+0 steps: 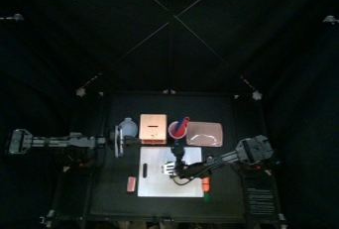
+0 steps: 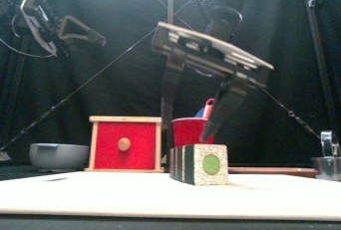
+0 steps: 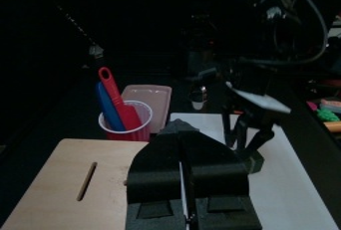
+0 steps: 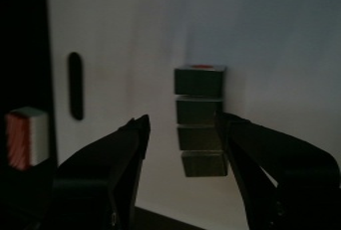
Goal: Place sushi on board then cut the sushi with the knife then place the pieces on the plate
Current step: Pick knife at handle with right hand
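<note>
While the left claw (image 1: 123, 140) rests closed, well off to the side, the top view has the right claw (image 1: 185, 170) over the board (image 1: 157, 175). From the front, its open jaws straddle the sushi (image 2: 200, 164) just below, moving away after letting go of it. The right wrist view shows the sushi lying on the board between them.

1. We see the left arm (image 1: 54, 142) as a chain of grey, boxy segments with a pale plate at its wrist end.
2. We find the right arm (image 1: 249, 152) built the same way: grey with chunky joints.
3. On the right gripper (image 2: 190, 139) we note a long, flat, silver-grey cross-plate (image 2: 213, 47) with two slim dark jaws fixed beneath it.
4. Close up, its jaws look broad and black to us, tapering to rounded tips.
5. The left gripper (image 3: 182, 134) shows us black, blocky, angular jaws with faint grey highlights.
</note>
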